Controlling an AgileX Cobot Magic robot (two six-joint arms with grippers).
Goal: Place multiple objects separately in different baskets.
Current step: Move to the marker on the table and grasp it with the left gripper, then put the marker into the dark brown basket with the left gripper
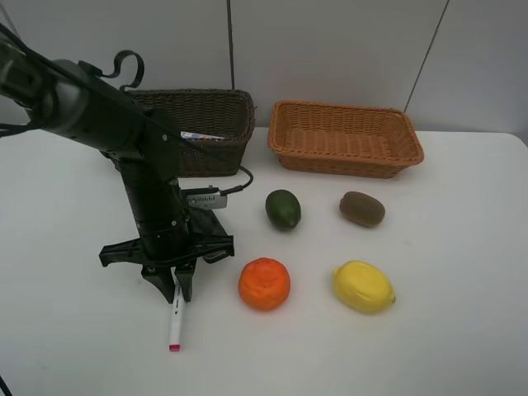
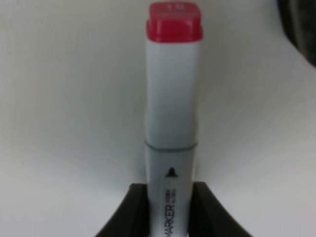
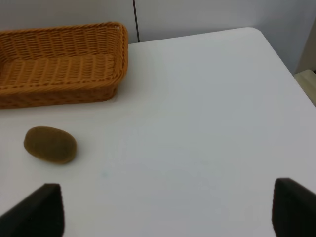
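White pink-tipped marker [image 1: 175, 327] sits clamped in left gripper [image 1: 176, 290]; right gripper [image 3: 165, 210] hangs spread wide apart.

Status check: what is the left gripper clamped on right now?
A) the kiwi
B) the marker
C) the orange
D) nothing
B: the left gripper is shut on the white end of the marker, whose pink cap points away from the fingers.

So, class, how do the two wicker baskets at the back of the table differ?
The dark basket is brown, the orange basket tan-orange. The dark basket is deeper than the orange basket. The dark basket holds something white; the orange basket looks empty. Both are rectangular wicker.
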